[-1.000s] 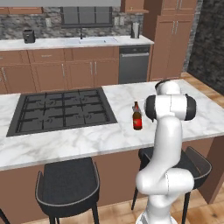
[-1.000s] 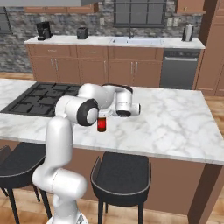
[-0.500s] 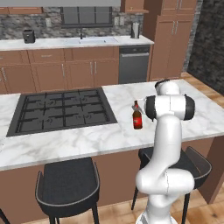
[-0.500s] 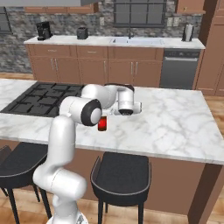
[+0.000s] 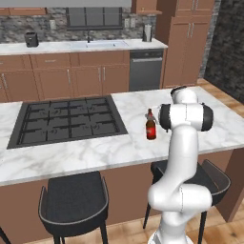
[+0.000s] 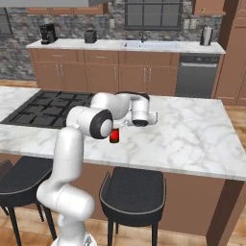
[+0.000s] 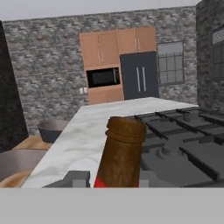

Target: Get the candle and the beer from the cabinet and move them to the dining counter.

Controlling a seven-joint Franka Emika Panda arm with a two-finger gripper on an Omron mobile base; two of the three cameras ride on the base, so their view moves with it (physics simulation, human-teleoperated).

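The beer (image 5: 150, 125), a dark brown bottle with a red label, stands upright on the white marble dining counter (image 5: 95, 152), just right of the cooktop. In the hand view its neck and cap (image 7: 124, 146) rise between the two finger tips of my gripper (image 7: 113, 177), which is shut on the bottle's body. From the right base view the red label (image 6: 114, 136) peeks out beside my arm, with the hand (image 6: 140, 113) just above it. The candle and the cabinet are out of view.
A black gas cooktop (image 5: 69, 119) is set into the counter left of the beer. Dark stools (image 5: 74, 200) (image 6: 134, 192) stand along the near side. Across the aisle runs the sink counter (image 5: 81, 45) with a dishwasher (image 5: 145, 69).
My elbow has crept slightly to the right in the right base view. The beer has also moved slightly to the right.
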